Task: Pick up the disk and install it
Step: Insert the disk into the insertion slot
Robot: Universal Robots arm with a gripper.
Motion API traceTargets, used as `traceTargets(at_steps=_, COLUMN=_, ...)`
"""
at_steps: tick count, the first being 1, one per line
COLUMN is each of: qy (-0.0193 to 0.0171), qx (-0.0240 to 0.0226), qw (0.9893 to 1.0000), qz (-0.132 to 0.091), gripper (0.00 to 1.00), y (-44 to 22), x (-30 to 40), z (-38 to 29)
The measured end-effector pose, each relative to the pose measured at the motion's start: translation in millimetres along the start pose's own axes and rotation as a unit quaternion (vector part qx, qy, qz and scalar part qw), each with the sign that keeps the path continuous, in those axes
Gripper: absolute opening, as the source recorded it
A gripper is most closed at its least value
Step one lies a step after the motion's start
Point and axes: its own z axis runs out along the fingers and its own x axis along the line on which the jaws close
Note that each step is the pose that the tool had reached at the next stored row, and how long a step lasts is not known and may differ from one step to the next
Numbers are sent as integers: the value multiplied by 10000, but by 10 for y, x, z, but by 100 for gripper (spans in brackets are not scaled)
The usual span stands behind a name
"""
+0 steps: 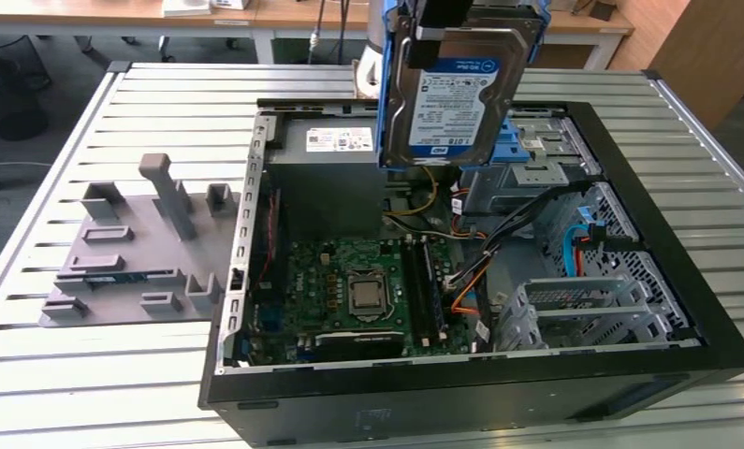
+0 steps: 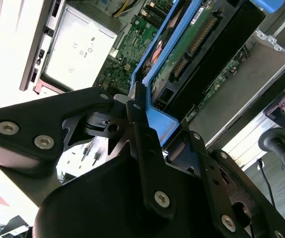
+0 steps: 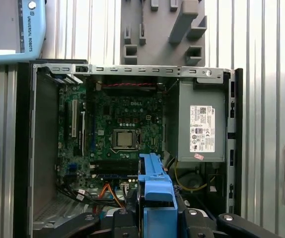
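Silver metal disk (image 1: 453,89), blue plastic frame

One disk (image 1: 453,98), one computer case (image 1: 472,398)

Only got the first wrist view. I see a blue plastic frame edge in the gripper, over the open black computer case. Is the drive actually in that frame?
Observer: Yes. The exterior view shows the disk, a flat silver metal hard drive with a white-and-blue label, clipped in the blue frame and hanging upright.
Operator: Down in the case?
Observer: No. In the exterior view it hangs above the black computer case, over the end with the grey metal power supply box, seated in no bay.
Operator: Grip ok?
Observer: The second wrist view shows the gripper shut on the frame's end, with the disk's green circuit board exposed.
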Motion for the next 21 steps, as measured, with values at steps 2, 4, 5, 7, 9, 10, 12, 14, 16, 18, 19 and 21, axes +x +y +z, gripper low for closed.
traceTargets(at_steps=2, qy=1, qx=0, qw=10000, qz=0, gripper=36, y=4, x=27, z=2)
traceTargets(at_steps=4, qy=0, qx=0, qw=10000, qz=0, gripper=36, y=6, x=75, z=5)
traceTargets(at_steps=5, qy=-1, qx=1, qw=10000, qz=0, gripper=36, y=6, x=101, z=7)
traceTargets(at_steps=7, qy=1, qx=0, qw=10000, qz=0, gripper=36, y=7, x=153, z=7)
traceTargets(at_steps=9, qy=-11, qx=0, qw=10000, qz=-1, gripper=36, y=10, x=192, z=8)
traceTargets(at_steps=10, qy=-60, qx=1, qw=10000, qz=-2, gripper=36, y=10, x=202, z=7)
traceTargets(at_steps=12, qy=-223, qx=2, qw=9998, qz=-6, gripper=36, y=12, x=223, z=7)
traceTargets(at_steps=14, qy=-279, qx=2, qw=9996, qz=-8, gripper=36, y=12, x=250, z=6)
traceTargets(at_steps=16, qy=-280, qx=2, qw=9996, qz=-8, gripper=36, y=12, x=295, z=8)
traceTargets(at_steps=18, qy=-279, qx=1, qw=9996, qz=-8, gripper=36, y=12, x=349, z=8)
traceTargets(at_steps=19, qy=-279, qx=1, qw=9996, qz=-8, gripper=36, y=12, x=376, z=9)
traceTargets(at_steps=21, qy=-280, qx=2, qw=9996, qz=-8, gripper=36, y=13, x=437, z=11)
